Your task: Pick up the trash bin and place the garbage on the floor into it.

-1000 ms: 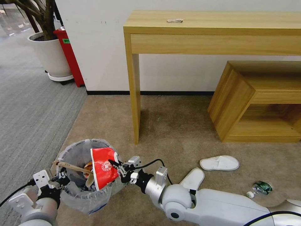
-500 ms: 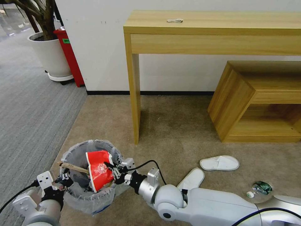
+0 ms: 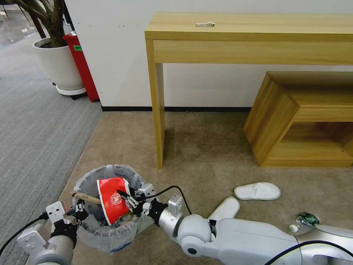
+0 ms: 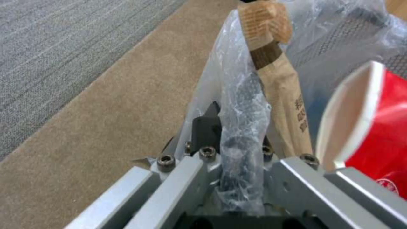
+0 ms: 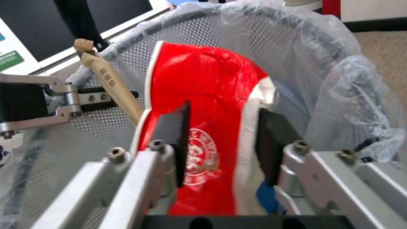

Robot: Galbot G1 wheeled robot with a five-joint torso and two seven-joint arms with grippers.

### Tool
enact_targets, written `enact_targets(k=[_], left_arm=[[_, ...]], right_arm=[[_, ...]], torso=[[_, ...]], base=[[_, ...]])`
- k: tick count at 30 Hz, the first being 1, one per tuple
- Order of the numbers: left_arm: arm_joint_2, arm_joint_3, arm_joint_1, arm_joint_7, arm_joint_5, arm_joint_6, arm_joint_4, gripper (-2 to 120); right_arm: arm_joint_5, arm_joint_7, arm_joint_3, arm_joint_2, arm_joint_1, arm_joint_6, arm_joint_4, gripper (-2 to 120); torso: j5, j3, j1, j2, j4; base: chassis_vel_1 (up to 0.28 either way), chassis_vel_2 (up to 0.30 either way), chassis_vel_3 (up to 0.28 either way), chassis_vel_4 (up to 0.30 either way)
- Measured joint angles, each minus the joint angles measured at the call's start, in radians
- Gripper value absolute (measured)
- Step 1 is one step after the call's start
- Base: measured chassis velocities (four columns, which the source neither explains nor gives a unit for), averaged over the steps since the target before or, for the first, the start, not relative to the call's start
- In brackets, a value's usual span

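While it hangs over the mouth of the trash bin (image 3: 106, 206), the crushed red and white paper cup (image 3: 112, 198) sits between the two dark fingers (image 5: 180, 133) of the right gripper (image 3: 127, 197), which are opening from its flattened waxy sides; its white rim points away from the fingers, toward the far wall of the bin. This bin is round, of black metal mesh, lined with a thin crinkled clear plastic bag (image 5: 356, 105) folded over the rim. The left gripper (image 3: 75, 214) is closed on the near rim, with one dark finger (image 4: 208, 125) outside the plastic and mesh and the other side wrapped in the bag. Just beside these fingers a long brown paper sleeve (image 4: 284, 92) with a wooden stick end leans against the rim, and it reaches across toward the cup. Under the bin lies the floor (image 3: 206, 151), a beige short-pile carpet. Behind the right arm, well apart from its fingers, two flat white slippers (image 3: 257, 191) lie on this carpet, and farther out a small crushed plastic bottle (image 3: 307, 219) with a green label.
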Motion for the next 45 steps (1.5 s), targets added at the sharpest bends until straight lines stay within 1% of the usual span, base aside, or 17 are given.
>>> enact_targets(k=[1, 3, 5, 6, 9, 12, 13, 16, 30, 33, 34, 35, 38, 40, 42, 44, 45], left_arm=[[0.000, 0.000, 0.000, 0.000, 0.000, 0.000, 0.000, 1], [-0.005, 0.001, 0.003, 0.006, 0.012, -0.010, 0.006, 1], [-0.007, 0.002, 0.003, 0.008, 0.015, -0.012, 0.008, 1], [-0.009, 0.005, 0.003, 0.010, 0.019, -0.015, 0.013, 1], [-0.010, 0.006, 0.002, 0.010, 0.024, -0.016, 0.020, 1], [-0.010, 0.006, -0.004, 0.011, 0.025, -0.017, 0.030, 1], [-0.010, 0.006, -0.004, 0.011, 0.025, -0.017, 0.030, 1], [-0.011, 0.006, -0.007, 0.011, 0.029, -0.019, 0.044, 1], [-0.015, 0.006, -0.018, 0.011, 0.036, -0.025, 0.071, 1], [-0.018, 0.006, -0.022, 0.011, 0.041, -0.029, 0.080, 1], [-0.018, 0.007, -0.024, 0.011, 0.042, -0.030, 0.085, 1], [-0.018, 0.007, -0.024, 0.011, 0.042, -0.030, 0.085, 1], [-0.018, 0.012, -0.036, 0.011, 0.045, -0.032, 0.104, 1], [-0.018, 0.014, -0.038, 0.011, 0.047, -0.033, 0.108, 1], [-0.022, 0.023, -0.046, 0.012, 0.055, -0.037, 0.123, 1], [-0.023, 0.025, -0.048, 0.013, 0.057, -0.037, 0.125, 1], [-0.026, 0.030, -0.053, 0.014, 0.061, -0.039, 0.132, 1]], right_arm=[[-0.001, 0.000, 0.001, 0.000, -0.001, 0.000, 0.000, 43], [-0.001, 0.001, 0.027, 0.003, -0.009, 0.001, 0.011, 54], [-0.001, 0.002, 0.037, 0.004, -0.013, 0.002, 0.015, 58], [-0.001, 0.002, 0.057, 0.003, -0.019, 0.002, 0.024, 64], [-0.001, 0.000, 0.090, -0.006, -0.029, 0.003, 0.042, 73], [-0.002, -0.004, 0.132, -0.025, -0.048, 0.004, 0.067, 88], [-0.002, -0.004, 0.132, -0.025, -0.048, 0.004, 0.067, 88], [-0.004, -0.010, 0.179, -0.047, -0.076, 0.006, 0.087, 99], [-0.009, 0.011, 0.294, -0.097, -0.175, 0.003, 0.148, 100], [-0.005, 0.074, 0.343, -0.100, -0.218, -0.020, 0.167, 100], [0.009, 0.130, 0.379, -0.106, -0.247, -0.052, 0.183, 100], [0.009, 0.130, 0.379, -0.106, -0.247, -0.052, 0.183, 100], [0.056, 0.298, 0.475, -0.128, -0.321, -0.186, 0.223, 100], [0.062, 0.327, 0.488, -0.130, -0.332, -0.207, 0.226, 100], [0.100, 0.477, 0.534, -0.139, -0.387, -0.304, 0.235, 100], [0.102, 0.494, 0.540, -0.141, -0.397, -0.313, 0.235, 100], [0.100, 0.537, 0.557, -0.151, -0.428, -0.336, 0.229, 100]], torso=[[0.0000, 0.000, 0.000, 0.000, 0.0001], [0.0000, 0.000, 0.000, 0.000, 0.0000], [0.0000, 0.000, 0.000, 0.000, 0.0000], [0.0000, 0.000, 0.000, 0.000, 0.0001], [0.0000, 0.000, 0.000, 0.000, 0.0001], [-0.0001, 0.000, 0.000, 0.000, 0.0000], [-0.0001, 0.000, 0.000, 0.000, 0.0000], [0.0000, 0.000, 0.000, 0.000, 0.0000], [-0.0001, 0.000, 0.000, 0.000, 0.0001], [0.0000, 0.000, 0.000, 0.000, 0.0001], [0.0001, 0.000, 0.000, 0.000, 0.0001], [0.0001, 0.000, 0.000, 0.000, 0.0001], [0.0001, 0.000, 0.000, 0.000, -0.0001], [0.0000, 0.000, 0.000, 0.000, 0.0000], [0.0001, 0.000, 0.000, 0.000, 0.0000], [0.0001, 0.000, 0.000, 0.000, 0.0001], [0.0001, 0.000, 0.000, 0.000, 0.0000]], base=[[0.000, 0.000, 0.000, 0.000], [0.000, 0.000, 0.000, 0.000], [0.000, 0.000, 0.000, 0.000], [0.000, 0.000, 0.000, 0.000], [0.000, 0.000, 0.000, 0.000], [0.000, 0.000, 0.000, 0.000], [0.000, 0.000, 0.000, 0.000], [0.000, 0.000, 0.000, 0.000], [0.000, 0.000, 0.000, 0.000], [0.000, 0.000, 0.000, 0.000], [0.000, 0.000, 0.000, 0.000], [0.000, 0.000, 0.000, 0.000], [0.000, 0.000, 0.000, 0.000], [0.000, 0.000, 0.000, 0.000], [0.000, 0.000, 0.000, 0.000], [0.000, 0.000, 0.000, 0.000], [0.000, 0.000, 0.000, 0.000]])
